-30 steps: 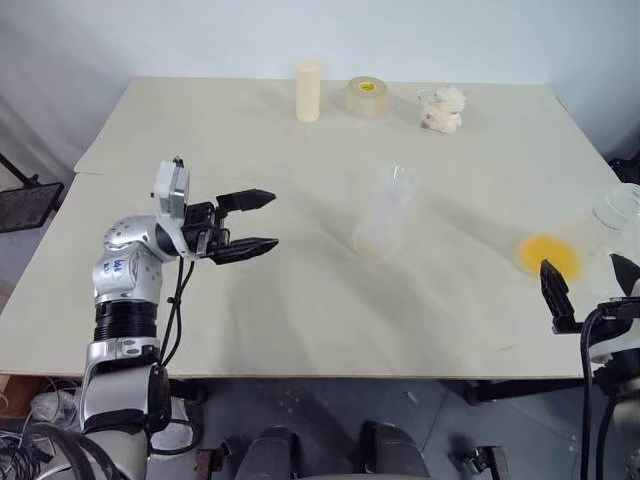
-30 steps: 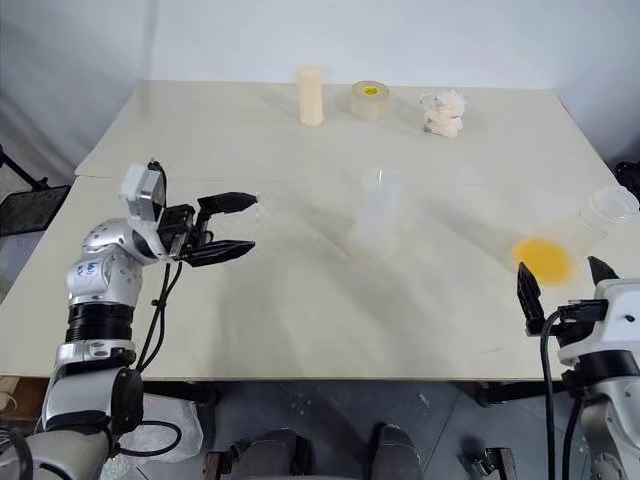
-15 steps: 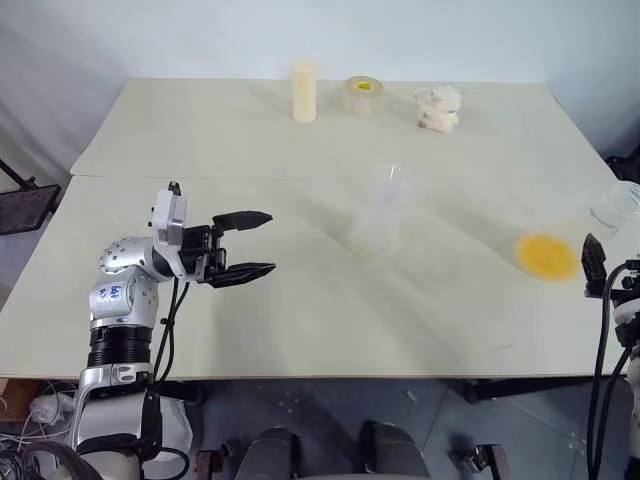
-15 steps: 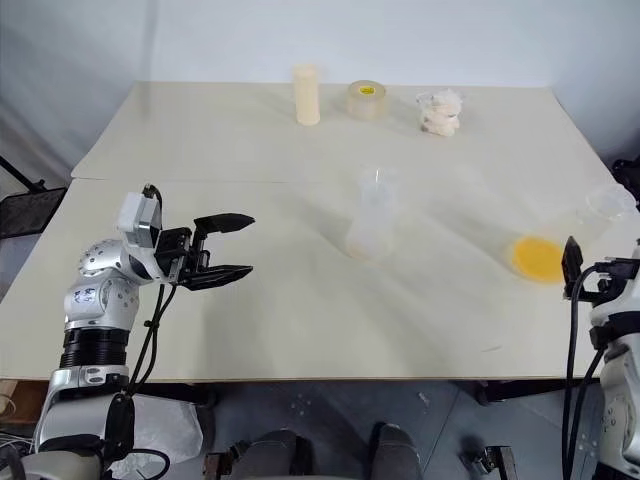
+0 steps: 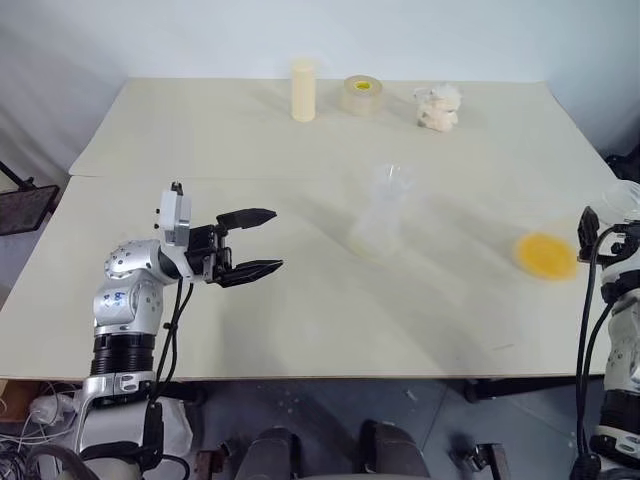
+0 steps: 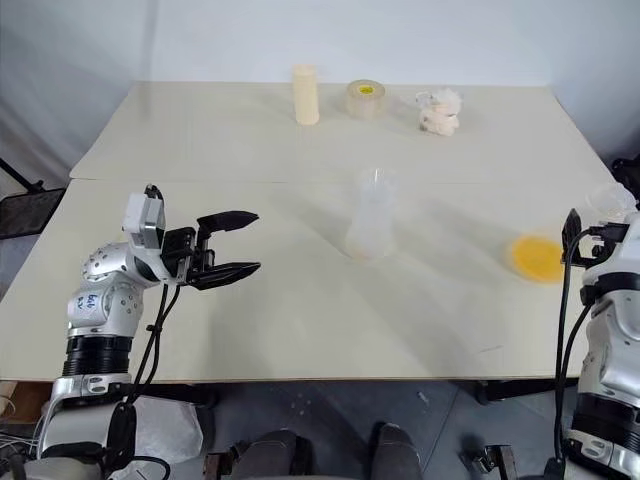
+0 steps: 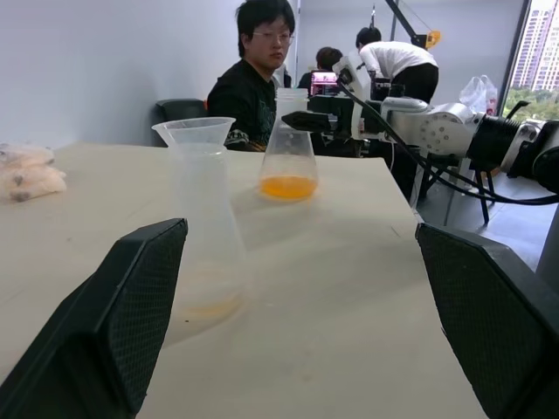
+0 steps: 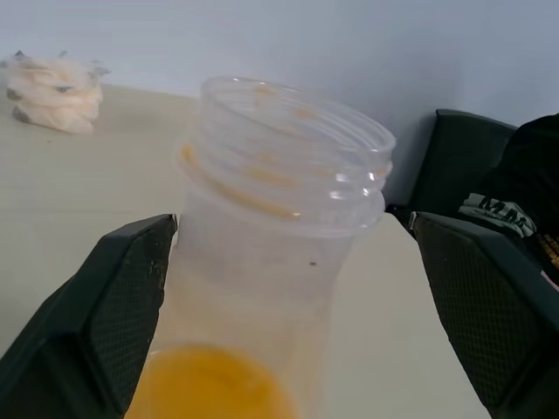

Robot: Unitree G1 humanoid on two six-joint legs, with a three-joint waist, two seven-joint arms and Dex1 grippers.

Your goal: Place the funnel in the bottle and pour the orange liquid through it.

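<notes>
The pale cream surface (image 5: 200, 140) carries a translucent whitish conical bottle (image 5: 378, 218) at centre, a clear flask of orange liquid (image 5: 547, 256) at right, and a cream cylinder (image 5: 303, 90), tape roll (image 5: 362, 95) and crumpled white wad (image 5: 438, 106) along the top.

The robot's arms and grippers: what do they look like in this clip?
The left arm has silver metal housings, a black ribbed band, a small blue marking and loose black cables. A pale grey camera block sits on its wrist. The left gripper has two black tapered fingers with textured pads. The right arm is silver, with black cables.
</notes>
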